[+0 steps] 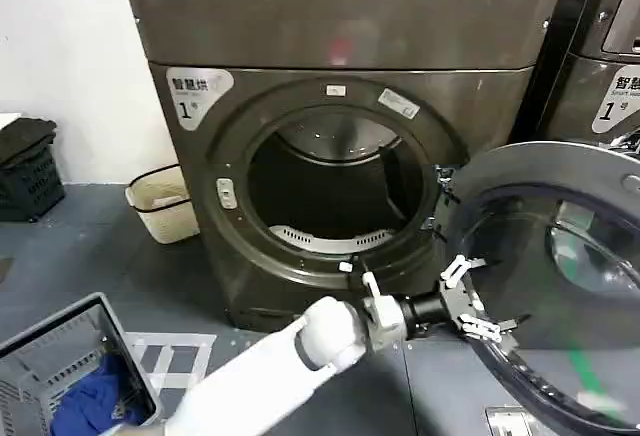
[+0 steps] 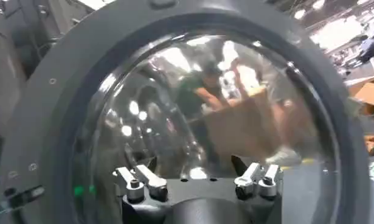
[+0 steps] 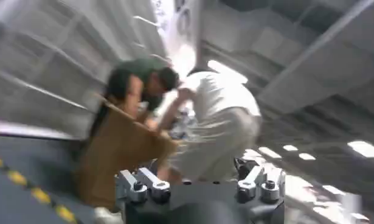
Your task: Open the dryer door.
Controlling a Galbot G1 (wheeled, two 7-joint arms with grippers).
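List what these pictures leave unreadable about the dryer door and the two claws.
- Dryer door: head view cuts off its right and lower rim, so its full swing is unseen.
- Left claw: open at the door's inner face; whether it touches the rim is unclear.
- Right claw: open, but its wrist view is blurred and its position relative to the dryer cannot be told.

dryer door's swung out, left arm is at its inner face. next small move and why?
Probably push a little further outward, then back off. The dryer door already stands well clear of the drum opening, hinged at the right. The left end effector, fingers spread, sits at the door's grey inner rim, facing the domed window. The door looks nearly fully open, so only a short nudge seems needed.
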